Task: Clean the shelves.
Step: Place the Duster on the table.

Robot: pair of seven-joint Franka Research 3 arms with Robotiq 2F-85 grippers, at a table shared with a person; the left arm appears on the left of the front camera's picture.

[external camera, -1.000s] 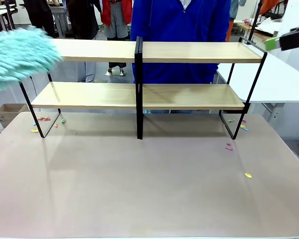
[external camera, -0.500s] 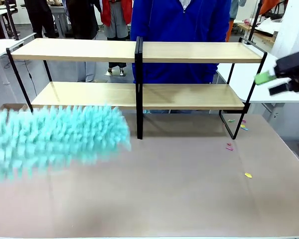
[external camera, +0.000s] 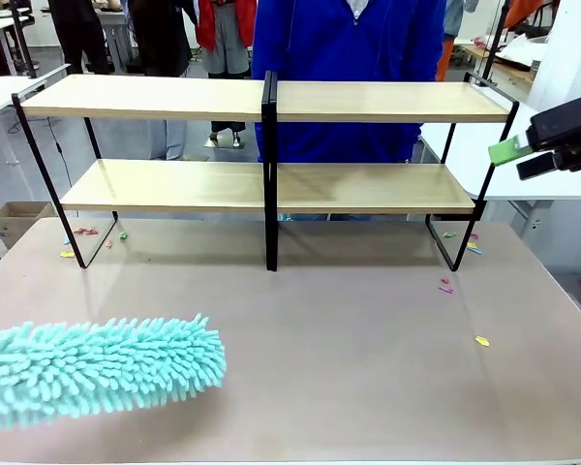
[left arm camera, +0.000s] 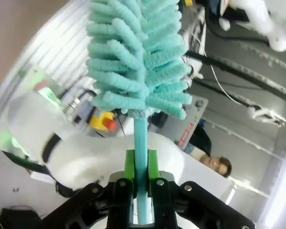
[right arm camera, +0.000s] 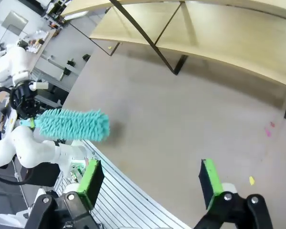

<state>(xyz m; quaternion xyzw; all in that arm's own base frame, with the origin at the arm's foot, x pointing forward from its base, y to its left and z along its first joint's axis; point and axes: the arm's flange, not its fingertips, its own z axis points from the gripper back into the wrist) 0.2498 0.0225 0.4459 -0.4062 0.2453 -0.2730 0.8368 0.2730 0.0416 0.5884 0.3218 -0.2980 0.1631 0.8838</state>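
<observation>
Two long light-wood shelves [external camera: 271, 140] in black metal frame, far across grey-brown worktop [external camera: 349, 358] from both fingers. Fluffy turquoise duster [left arm camera: 138, 57] straight ahead of left fingers [left arm camera: 153, 164], clamped shut on its thin handle. Right fingers [right arm camera: 209, 179] spread wide, empty.

Shelves [external camera: 368, 101]: two light-wood boards, smooth matt finish w/ faint grain; frame and centre post thin black metal, satin. Desk [external camera: 349, 368]: grey-brown top, smooth, matt, slight sheen. Duster [external camera: 97, 368]: teal chenille cloth, soft shaggy pile; handle smooth teal plastic. Left pincer [left arm camera: 141, 164]: black matt body, green rubbery pads. Right pincer [right arm camera: 148, 183]: same finish. Scraps [external camera: 481, 340] on desk: small coloured bits, paper-like.
</observation>
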